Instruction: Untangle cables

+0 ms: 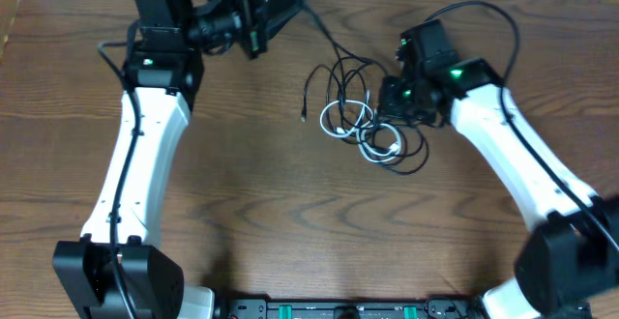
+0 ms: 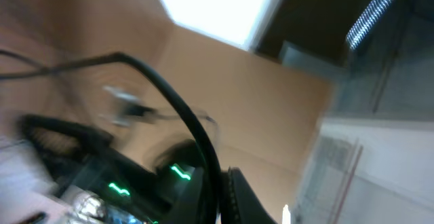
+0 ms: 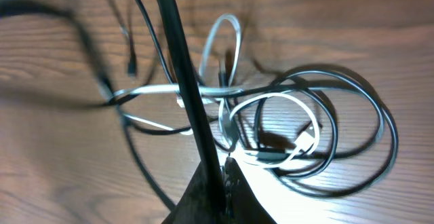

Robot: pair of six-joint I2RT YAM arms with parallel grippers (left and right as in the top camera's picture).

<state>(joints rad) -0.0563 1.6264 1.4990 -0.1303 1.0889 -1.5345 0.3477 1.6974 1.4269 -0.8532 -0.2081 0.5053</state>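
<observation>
The cables lie in a tangle on the wooden table between the arms. A white cable loops through black ones; it also shows in the right wrist view. My left gripper is at the top, shut on a black cable that runs down to the tangle. In the blurred left wrist view this cable passes between the fingers. My right gripper is at the tangle's right edge, shut on a black cable pulled taut above the loops. A loose black plug end lies at the left.
The wooden table spreads in front of the tangle. The arms' own thicker black wires arc above the right wrist. The robot base bar runs along the front edge. The left wrist camera points sideways across the table.
</observation>
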